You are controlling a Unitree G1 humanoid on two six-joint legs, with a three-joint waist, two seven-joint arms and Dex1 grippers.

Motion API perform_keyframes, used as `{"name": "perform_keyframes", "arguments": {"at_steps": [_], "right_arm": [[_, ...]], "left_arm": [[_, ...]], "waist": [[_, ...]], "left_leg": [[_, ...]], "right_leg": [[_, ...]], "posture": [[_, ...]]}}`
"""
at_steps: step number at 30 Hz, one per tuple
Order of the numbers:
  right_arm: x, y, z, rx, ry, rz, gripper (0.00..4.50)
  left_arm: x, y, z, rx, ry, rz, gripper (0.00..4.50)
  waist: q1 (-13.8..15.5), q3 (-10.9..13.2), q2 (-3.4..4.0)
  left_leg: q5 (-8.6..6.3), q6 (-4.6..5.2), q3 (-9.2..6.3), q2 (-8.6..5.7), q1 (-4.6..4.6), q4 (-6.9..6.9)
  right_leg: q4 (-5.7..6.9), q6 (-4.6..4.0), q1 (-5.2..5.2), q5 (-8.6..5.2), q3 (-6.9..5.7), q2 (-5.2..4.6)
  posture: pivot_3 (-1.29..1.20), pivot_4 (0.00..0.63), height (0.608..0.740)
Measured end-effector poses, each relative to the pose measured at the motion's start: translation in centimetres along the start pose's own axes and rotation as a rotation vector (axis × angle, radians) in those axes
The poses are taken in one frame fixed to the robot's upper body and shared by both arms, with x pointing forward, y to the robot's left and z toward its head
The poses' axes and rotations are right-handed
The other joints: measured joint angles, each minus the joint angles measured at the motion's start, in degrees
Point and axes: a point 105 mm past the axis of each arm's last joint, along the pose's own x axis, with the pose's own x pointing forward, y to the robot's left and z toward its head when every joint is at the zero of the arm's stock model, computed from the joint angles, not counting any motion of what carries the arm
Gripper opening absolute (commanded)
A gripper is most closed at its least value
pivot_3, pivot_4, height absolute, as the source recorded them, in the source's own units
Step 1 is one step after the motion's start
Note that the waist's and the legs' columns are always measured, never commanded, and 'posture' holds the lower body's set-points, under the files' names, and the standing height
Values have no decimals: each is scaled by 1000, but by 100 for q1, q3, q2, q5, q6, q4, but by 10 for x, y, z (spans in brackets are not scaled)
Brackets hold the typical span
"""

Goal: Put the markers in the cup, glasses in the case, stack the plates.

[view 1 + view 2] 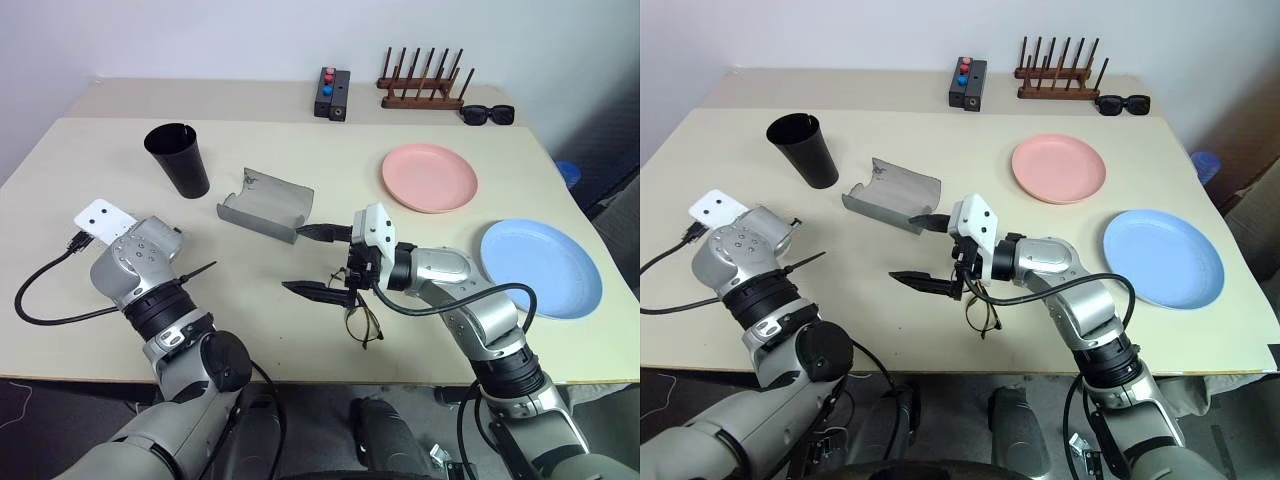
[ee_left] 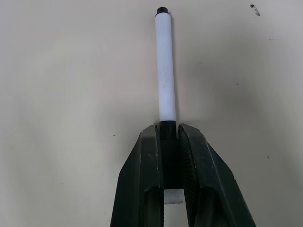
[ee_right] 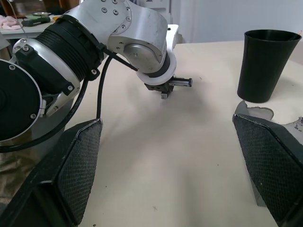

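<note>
Left gripper [image 2: 169,137]: clenched on a marker [image 2: 165,66], seen from the wrist cam; both black fingers [image 2: 142,175] press the dark end, white barrel sticks out past the tips over bare tabletop, small black cap at the far end.
Right gripper [image 1: 318,262]: released, fingers spread wide, pointing toward the robot's left, nothing between them; hovers mid-table, just in front of the case.
Glasses [image 1: 362,321]: thin wire frame, lying on the table [image 1: 90,160] directly below the right wrist, near the front edge; partly hidden by the arm, so can't tell if anything touches them.
Case [image 1: 266,205]: grey, lying open, centre-left of the table, just beside the cup; nothing visible inside.
Cup [image 1: 179,158]: black tumbler, upright, rim up, back-left of the case, apart from it.
Pink plate [image 1: 429,177]: flat on the table, right of centre, toward the back.
Blue plate [image 1: 541,267]: flat, near the right edge, in front of & to the right of the pink one; the two are apart, not stacked.
Back of table: small black box w/ red & blue buttons [image 1: 332,94], wooden peg rack [image 1: 422,82], black sunglasses [image 1: 488,114] just right of the rack.
</note>
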Motion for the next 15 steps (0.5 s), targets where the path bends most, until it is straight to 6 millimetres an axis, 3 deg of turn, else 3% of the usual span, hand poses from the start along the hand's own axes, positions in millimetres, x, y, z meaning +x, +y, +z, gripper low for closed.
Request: {"name": "perform_keyframes", "arguments": {"at_steps": [5,8,11,13,15], "right_arm": [[1,0,0,0,-3,2,4500],[1,0,0,-2,-5,1,4500],[3,-3,1,-4,-21,-23,4500],[9,-12,5,-2,-56,-65,4500],[14,-28,17,-8,-107,-139,4500]], "left_arm": [[1,-2,21,-41,-140,-64,23],[-10,-3,59,-70,-371,-142,23],[-43,-17,112,-17,-680,-270,23],[-62,-31,131,82,-845,-322,23],[-76,-55,137,195,-961,-388,23]], "waist": [[-12,0,0],[-16,0,-1],[-3,0,0],[11,0,0],[32,0,0]], "left_leg": [[0,-1,0,0,-2,-5],[1,-2,1,1,-2,-12],[3,-5,3,1,-2,-15],[5,-8,2,0,-1,-11],[10,-15,2,0,-2,-10]], "right_leg": [[-1,0,-3,1,0,0],[0,0,-7,1,1,0],[-3,-2,-5,0,1,-1],[-4,-13,-3,-3,1,-1],[-4,-23,-3,0,0,-1]], "posture": [[0,150,740],[0,150,740],[0,150,740],[0,150,740],[0,150,740]]}}
